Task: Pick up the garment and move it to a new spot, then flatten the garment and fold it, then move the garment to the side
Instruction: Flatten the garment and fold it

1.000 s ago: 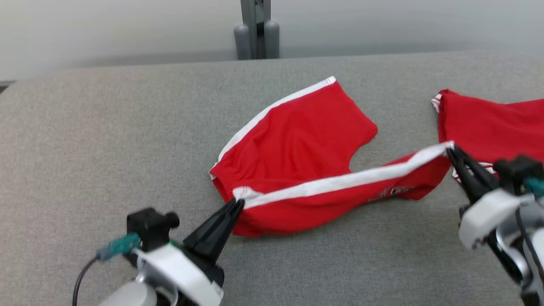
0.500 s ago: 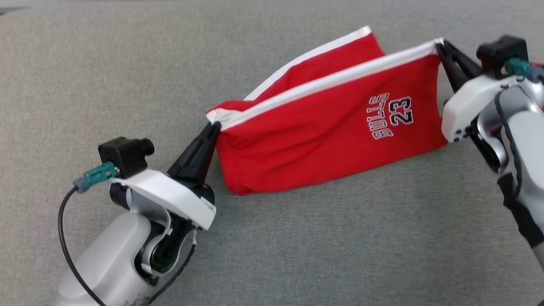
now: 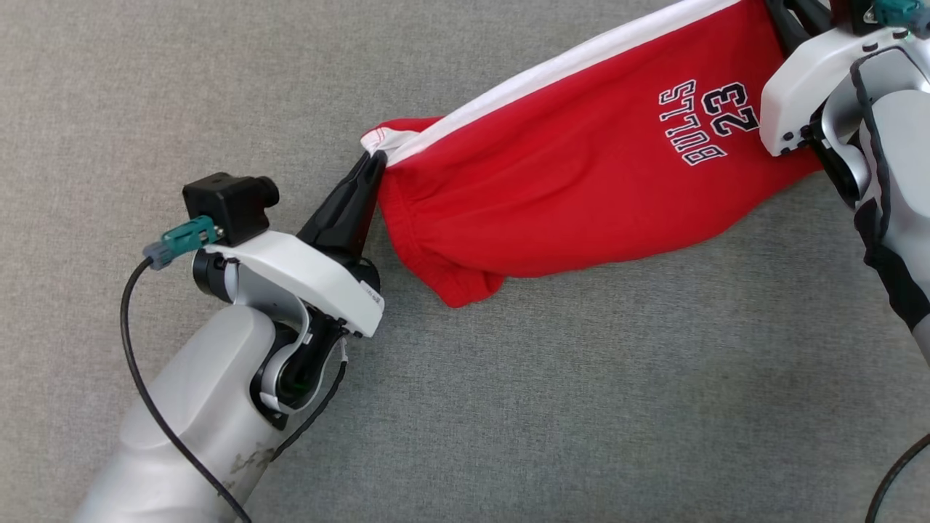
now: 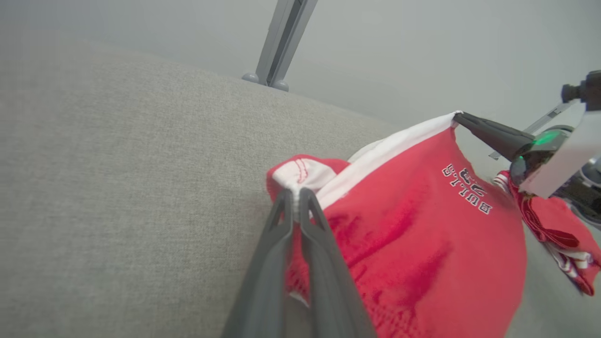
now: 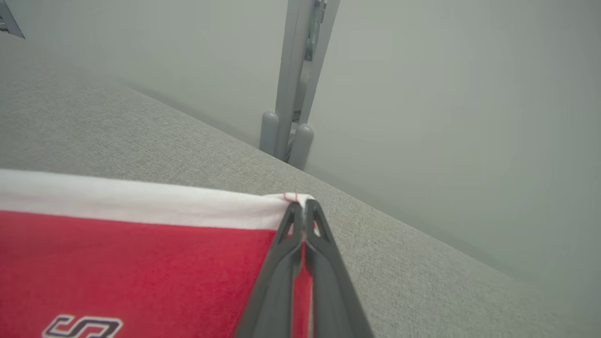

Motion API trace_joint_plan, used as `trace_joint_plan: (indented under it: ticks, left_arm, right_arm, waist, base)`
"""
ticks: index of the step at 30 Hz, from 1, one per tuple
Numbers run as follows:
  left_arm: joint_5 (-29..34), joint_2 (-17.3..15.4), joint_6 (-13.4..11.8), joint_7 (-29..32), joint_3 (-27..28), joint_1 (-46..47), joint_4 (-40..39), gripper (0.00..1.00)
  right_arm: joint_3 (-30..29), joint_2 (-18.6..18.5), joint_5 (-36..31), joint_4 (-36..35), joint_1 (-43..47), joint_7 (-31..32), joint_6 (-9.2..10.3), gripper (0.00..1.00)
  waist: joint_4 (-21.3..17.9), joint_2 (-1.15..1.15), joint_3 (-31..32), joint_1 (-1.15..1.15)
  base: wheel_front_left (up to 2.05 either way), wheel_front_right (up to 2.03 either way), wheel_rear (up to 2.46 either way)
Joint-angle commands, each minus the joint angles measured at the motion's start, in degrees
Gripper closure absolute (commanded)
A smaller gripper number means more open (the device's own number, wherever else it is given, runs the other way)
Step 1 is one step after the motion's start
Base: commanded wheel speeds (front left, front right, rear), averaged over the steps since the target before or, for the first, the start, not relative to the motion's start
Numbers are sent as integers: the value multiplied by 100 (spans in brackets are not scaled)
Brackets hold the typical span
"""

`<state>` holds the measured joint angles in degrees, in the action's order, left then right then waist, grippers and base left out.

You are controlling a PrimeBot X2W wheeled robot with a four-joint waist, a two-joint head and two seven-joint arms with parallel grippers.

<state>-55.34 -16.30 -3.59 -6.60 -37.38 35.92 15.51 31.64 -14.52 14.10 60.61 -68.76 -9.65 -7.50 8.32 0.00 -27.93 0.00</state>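
The garment (image 3: 581,189) is a pair of red shorts with a white side stripe and a "BULLS 23" print. Its striped edge is stretched between both grippers above the grey table (image 3: 508,407). My left gripper (image 3: 374,163) is shut on the waistband end of the stripe. In the left wrist view this gripper (image 4: 296,192) pinches the white hem of the garment (image 4: 422,225). At the upper right my right gripper (image 3: 777,9) is shut on the stripe's other end. The right wrist view has that gripper (image 5: 304,204) pinching the garment's (image 5: 141,253) white corner.
A second red garment (image 4: 558,230) lies on the table beyond my right gripper (image 4: 458,117). A grey post (image 5: 291,94) stands at the table's far edge. Bare grey cloth surface spreads to the left and front.
Both grippers have lowered and shifted the striped edge, and the garment is stretched between them with the print showing. The head view has tilted downward.
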Motion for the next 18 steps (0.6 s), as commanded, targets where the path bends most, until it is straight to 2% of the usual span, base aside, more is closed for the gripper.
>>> trace_joint_plan:
  ticks: [1, 4, 5, 6, 7, 8, 9, 10, 11, 12, 16, 18]
  left_arm:
    - [74, 24, -7, -43, -22, 121, 98, 100]
    - [199, 80, 38, -137, -95, 263, 249, 100]
    - [254, 111, 48, -199, -116, 299, 290, 100]
    - [296, 138, 57, -225, -148, 321, 352, 100]
    - [311, 169, 57, -243, -176, 326, 418, 100]
    - [322, 197, 72, -264, -192, 335, 478, 100]
    - [330, 202, 92, -256, -209, 352, 536, 91]
    - [343, 201, 95, -258, -215, 359, 597, 38]
    - [343, 201, 95, -258, -215, 359, 597, 38]
    - [390, 194, 61, -345, -204, 360, 641, 0]
    - [607, 125, -107, -603, -189, 200, 739, 0]
    - [802, 54, -241, -721, -171, 59, 712, 0]
  right_arm:
    - [61, 14, 62, 180, -125, -28, 2, 100]
    - [191, 100, 150, 449, -275, -120, 2, 97]
    - [224, 120, 184, 525, -302, -148, 2, 93]
    - [270, 130, 203, 609, -322, -170, 2, 82]
    - [307, 141, 227, 675, -334, -198, 2, 62]
    - [336, 155, 268, 736, -337, -233, 2, 24]
    - [353, 164, 284, 783, -337, -285, 2, 0]
    - [362, 170, 311, 794, -335, -351, 2, 0]
    - [362, 170, 311, 794, -335, -351, 2, 0]
    - [359, 165, 325, 785, -327, -422, 2, 0]
    - [250, 192, 423, 575, -22, -558, 2, 0]
    - [100, 170, 485, 238, 177, -560, 2, 0]
  waist:
    - [56, 0, -63, 0]
    - [77, 0, -101, 0]
    - [85, 0, -105, 0]
    - [96, 0, -103, 0]
    - [102, 0, -92, 0]
    - [103, 0, -74, 0]
    - [93, 0, -47, 0]
    - [72, 0, -12, 0]
    - [72, 0, -12, 0]
    - [47, 0, 30, 0]
    - [-102, 0, 265, 0]
    - [-185, 0, 416, 0]
  base:
    - [0, 0, 0]
    - [0, 0, 0]
    - [0, 0, 0]
    - [0, 0, 0]
    - [0, 0, 0]
    - [0, 0, 0]
    - [0, 0, 0]
    - [0, 0, 0]
    - [0, 0, 0]
    - [0, 0, 0]
    - [0, 0, 0]
    - [0, 0, 0]
